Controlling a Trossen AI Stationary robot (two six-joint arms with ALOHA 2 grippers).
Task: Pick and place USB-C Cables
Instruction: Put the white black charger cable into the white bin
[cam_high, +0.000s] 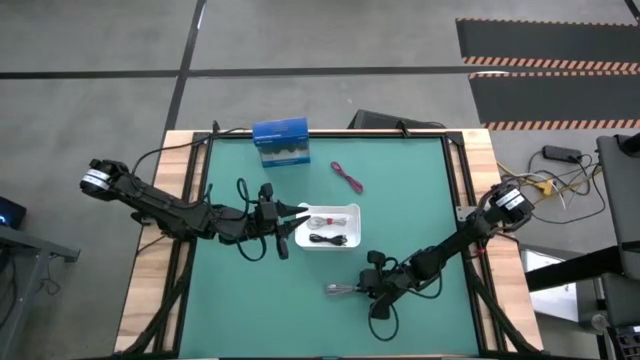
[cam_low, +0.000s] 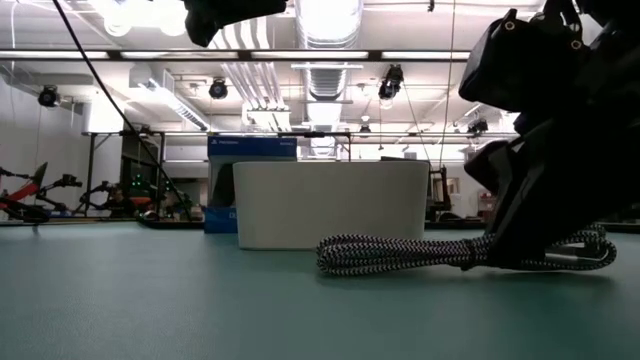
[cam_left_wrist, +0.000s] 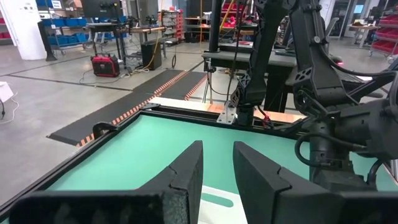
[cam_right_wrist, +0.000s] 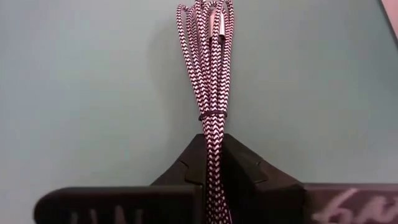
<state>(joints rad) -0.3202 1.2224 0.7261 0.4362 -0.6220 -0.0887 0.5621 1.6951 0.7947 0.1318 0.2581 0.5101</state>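
Note:
A grey-silver braided cable bundle (cam_high: 338, 290) (cam_low: 420, 253) (cam_right_wrist: 208, 62) lies on the green mat near the table's near edge. My right gripper (cam_high: 362, 288) (cam_right_wrist: 211, 165) is shut on its right end. The white tray (cam_high: 353, 210) (cam_low: 330, 205) sits at mid-table. A white-pinkish cable (cam_high: 322, 220) and a black cable (cam_high: 331, 239) lie inside it. A magenta-red cable (cam_high: 347, 176) lies on the mat beyond the tray. My left gripper (cam_high: 292, 222) (cam_left_wrist: 217, 180) hovers open over the tray's left end and touches nothing. My right gripper pinches the grey-silver bundle between its two fingers at the end (cam_right_wrist: 212, 140) just behind the small tie (cam_right_wrist: 212, 115). The fingers come low from the table's right and lie along the bundle. The bundle rests flat on the mat (cam_low: 400, 256), stretching away toward the table's left.
A blue box (cam_high: 280, 140) (cam_low: 250, 150) stands at the far edge of the mat. Raised wooden borders (cam_high: 190, 200) frame the mat on both sides. Open mat lies left of the grey bundle and between the tray and the blue box.

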